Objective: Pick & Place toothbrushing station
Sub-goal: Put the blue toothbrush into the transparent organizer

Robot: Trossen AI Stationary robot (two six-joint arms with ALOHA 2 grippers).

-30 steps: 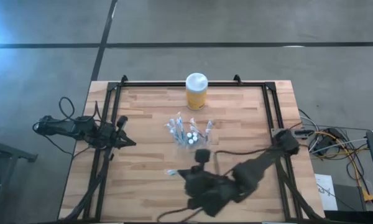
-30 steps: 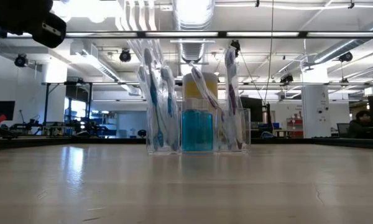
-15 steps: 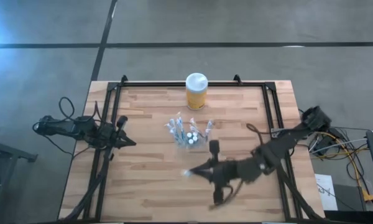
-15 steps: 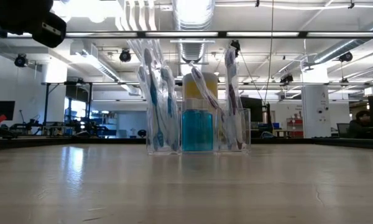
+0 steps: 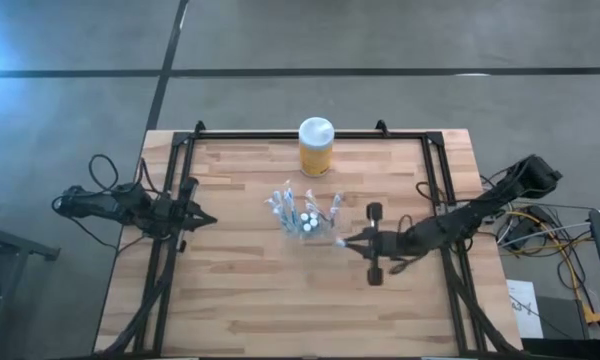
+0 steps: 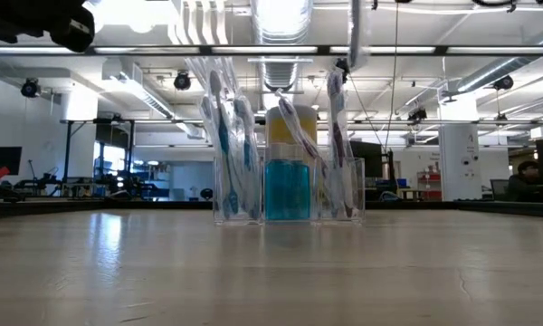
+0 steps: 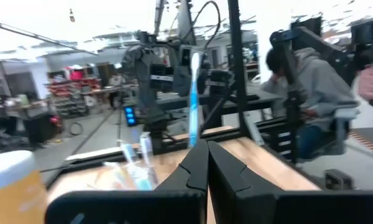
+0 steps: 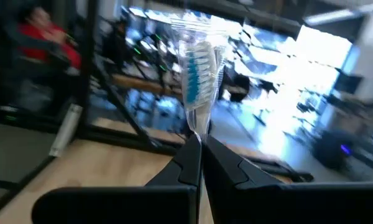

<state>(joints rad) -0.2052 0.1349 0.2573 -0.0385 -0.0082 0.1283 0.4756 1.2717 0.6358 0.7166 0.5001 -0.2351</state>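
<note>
The toothbrushing station (image 5: pixel 302 215) is a see-through holder with several toothbrushes and a blue bottle. It stands on its base at the table's middle and shows in the low view (image 6: pixel 288 195). The yellow jar (image 5: pixel 316 147) stands behind it. My right gripper (image 5: pixel 342 241) is just right of the station and a little nearer, shut on a blue-and-white toothbrush (image 8: pixel 198 68). That toothbrush also shows in the left wrist view (image 7: pixel 194 93). My left gripper (image 5: pixel 205 218) is shut and empty at the table's left edge. My right gripper pinches the toothbrush between its two fingers on the stem just below the bristled head (image 8: pixel 199 127). The fingers come level from the table's right side, across the brush. The brush stands upright, head up, lifted clear of the table.
A black frame (image 5: pixel 180 190) runs along the table's left, far and right edges. Cables (image 5: pixel 540 225) lie off the right edge. A person sits beyond the table in the left wrist view (image 7: pixel 311 93). Bare wood lies near the table's front edge (image 5: pixel 280 310).
My right gripper has swung from the table's near middle toward the right and far edges, ending beside the station. It has stayed shut on the toothbrush. The brush's lower end now shows at the top of the low view. The station has not moved.
</note>
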